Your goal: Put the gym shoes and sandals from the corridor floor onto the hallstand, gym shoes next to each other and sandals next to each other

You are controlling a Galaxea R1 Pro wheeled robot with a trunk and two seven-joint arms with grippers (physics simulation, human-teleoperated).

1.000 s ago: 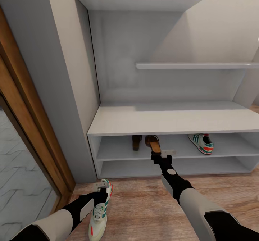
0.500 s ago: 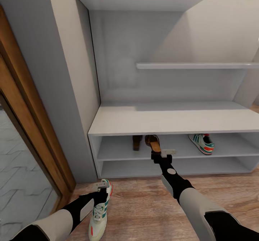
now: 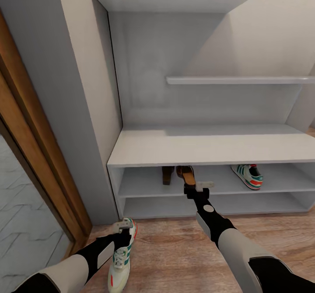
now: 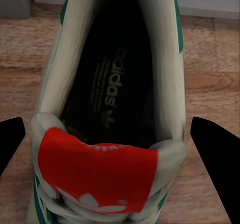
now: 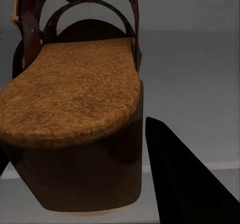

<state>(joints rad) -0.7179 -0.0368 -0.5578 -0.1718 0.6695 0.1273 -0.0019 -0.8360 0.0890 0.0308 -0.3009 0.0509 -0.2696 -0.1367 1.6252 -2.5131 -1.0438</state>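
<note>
Your right gripper [image 3: 195,187] is clamped on a brown sandal [image 3: 185,173] with a grainy tan insole and dark arched straps, reaching into the hallstand [image 3: 210,146]'s upper open shelf beside the other sandal [image 3: 166,174]; one gym shoe [image 3: 247,175] sits further right on that shelf. Your left gripper [image 3: 124,227] hangs spread apart over the second gym shoe [image 3: 121,258] on the corridor floor [image 3: 175,253]; white, teal-trimmed, red tongue.

- upper open shelf of the hallstand [image 3: 131,183]: two sandals [image 3: 186,175] crowd its middle, a gym shoe [image 3: 248,175] sits far right; the left end lies bare.
- the broad flat top [image 3: 210,146] overhangs, keeping entry low.
- lower shelf [image 3: 245,203] open along its length.
</note>
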